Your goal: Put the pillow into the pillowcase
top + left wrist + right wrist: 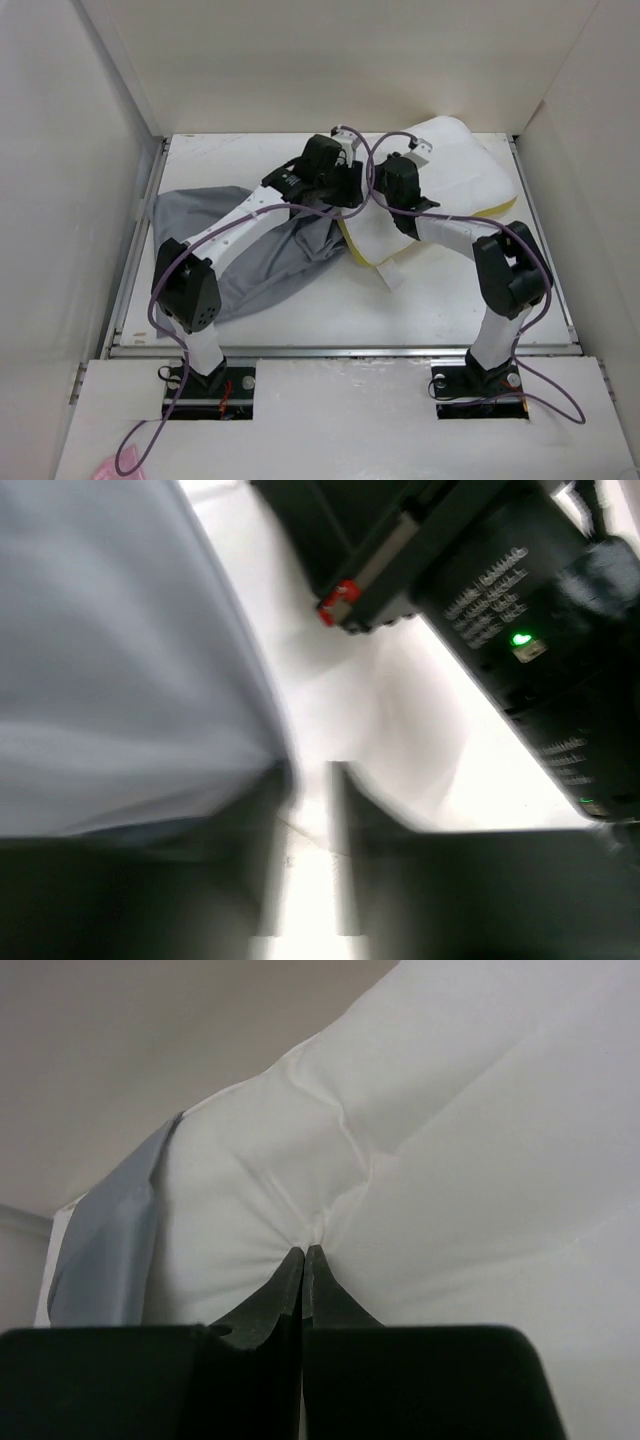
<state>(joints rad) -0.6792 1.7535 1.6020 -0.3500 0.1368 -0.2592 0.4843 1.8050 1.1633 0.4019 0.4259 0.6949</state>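
The white pillow [455, 165] lies at the back right of the table, with yellow trim along its near edge. Its left end meets the mouth of the limp grey pillowcase [250, 265], which spreads to the left. My right gripper [304, 1250] is shut on a pinch of the pillow [450, 1160], and puckers run out from the fingertips. A strip of the pillowcase [105, 1245] shows left of that. The left wrist view is blurred. My left gripper [310, 772] stands a narrow gap open with nothing between the fingers, and the pillowcase [120, 670] lies against its left finger.
Both wrists crowd together over the pillow's left end, and the right arm's black body [540, 630] is close above my left gripper. White walls [80, 150] enclose the table on three sides. A purple cable [360, 150] loops over the wrists.
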